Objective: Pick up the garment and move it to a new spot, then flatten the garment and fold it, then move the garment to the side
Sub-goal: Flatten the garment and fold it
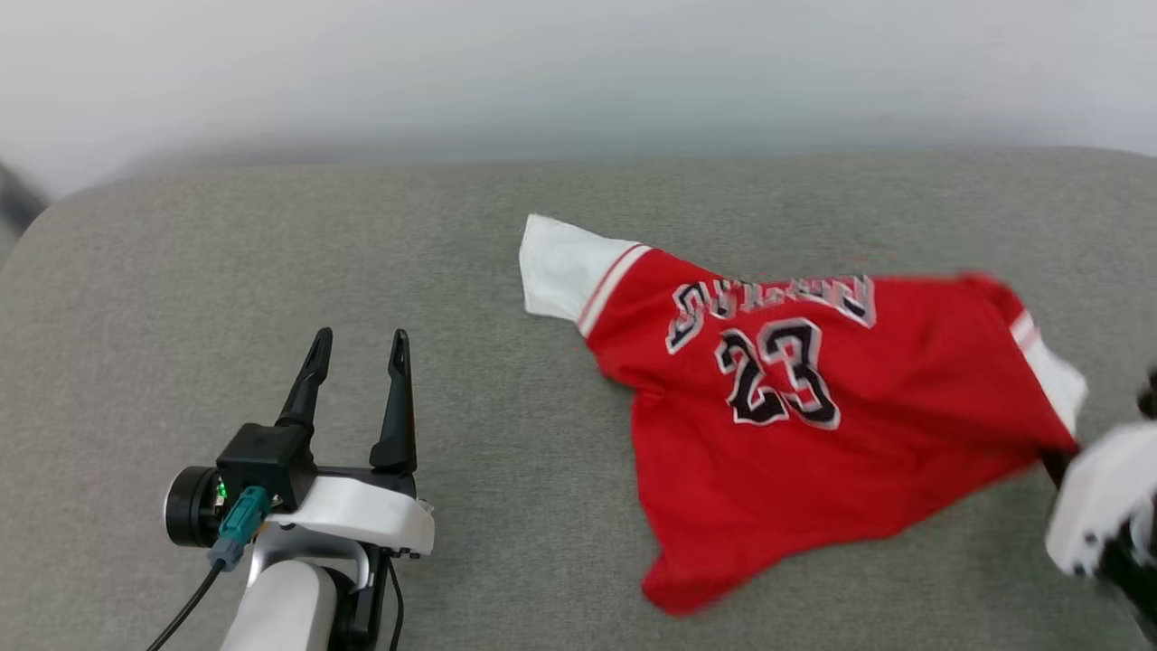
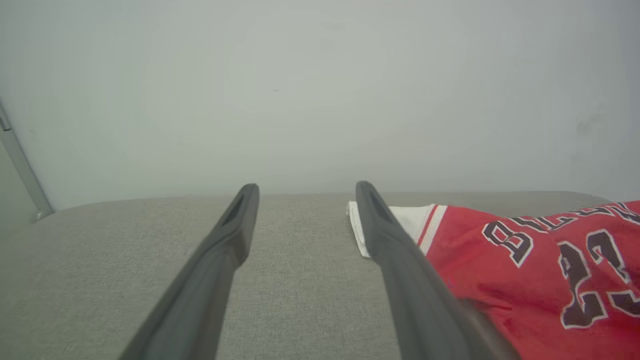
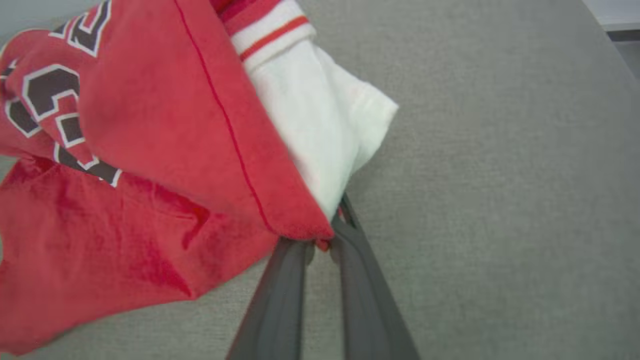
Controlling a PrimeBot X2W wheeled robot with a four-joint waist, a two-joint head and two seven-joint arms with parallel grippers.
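Right gripper (image 3: pixel 325 235) is clamping onto the shirt (image 1: pixel 813 407), its fingers (image 3: pixel 280 295) pinching a bunched red fold right beside one white sleeve (image 3: pixel 320 115). In the head view that grip is sitting at 4 o'clock, and the cloth there is looking blurred and tugged up, so I'm reading this as the very start of the pick-up. The rest of the shirt is lying on the grey cushion (image 1: pixel 452 226) out at 3 o'clock, "23" facing up, rumpled, with the other sleeve (image 1: pixel 560 267) pointing off to 11 o'clock of the number. Left gripper (image 1: pixel 360 342) is waiting at 8 o'clock, jaws spread wide, holding nothing, well apart from the cloth. So the grasp is looking done and little else: the carry to a new spot, the flattening, the folding and the final shift to the side are all looking to be ahead, and that idle left gripper is probably going to be needed for the spreading
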